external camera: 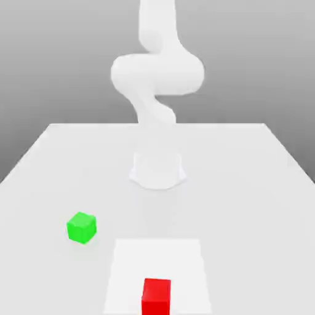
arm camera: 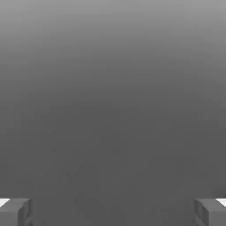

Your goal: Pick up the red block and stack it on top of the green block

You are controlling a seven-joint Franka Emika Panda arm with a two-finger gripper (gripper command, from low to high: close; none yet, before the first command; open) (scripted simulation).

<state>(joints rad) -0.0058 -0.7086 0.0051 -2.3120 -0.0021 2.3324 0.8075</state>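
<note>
Down near the front edge of the exterior view sits the small bright red cube with smooth plain faces [external camera: 156, 296], resting flat on a paler square patch [external camera: 184, 258] of the white tabletop [external camera: 246, 184]. One face points square at the camera; being a cube, it has no long axis to speak of. Over toward the exterior view's left, well apart from it and a little farther back, sits the small bright green cube [external camera: 81, 227], also flat on the table but turned slightly, so a corner edge leans toward us. Nothing rests on top of either block.

Behind them, the white robot arm [external camera: 157, 74] rises from its round base [external camera: 157, 170] at mid-table.

From the hand view, the gripper [arm camera: 113, 212] is spread wide: two grey fingertips [arm camera: 15, 211] stand far apart at opposite edges, nothing between them, touching nothing, with plain grey beyond.
</note>
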